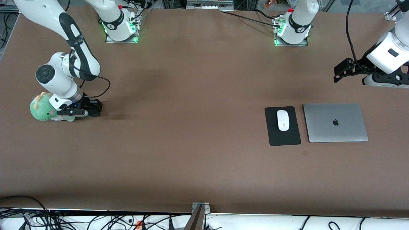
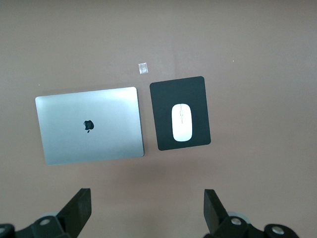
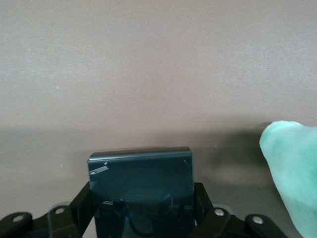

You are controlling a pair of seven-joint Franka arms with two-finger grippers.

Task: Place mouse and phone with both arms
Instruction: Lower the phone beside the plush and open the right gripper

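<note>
Green plush toy (image 1: 43, 110) touches the right pincer (image 1: 92, 108), clenched on the phone (image 3: 141, 191) at the worktop (image 1: 191, 143). Mouse (image 1: 283, 120) lies lengthwise on its pad (image 1: 282, 138) beside the laptop (image 1: 335, 122); left pincer (image 2: 146, 210) hangs released above.

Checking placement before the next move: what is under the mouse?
The mouse lies on the black mouse pad, which lies flat on the table beside the silver laptop. The pad's patch beneath the mouse is covered.
</note>
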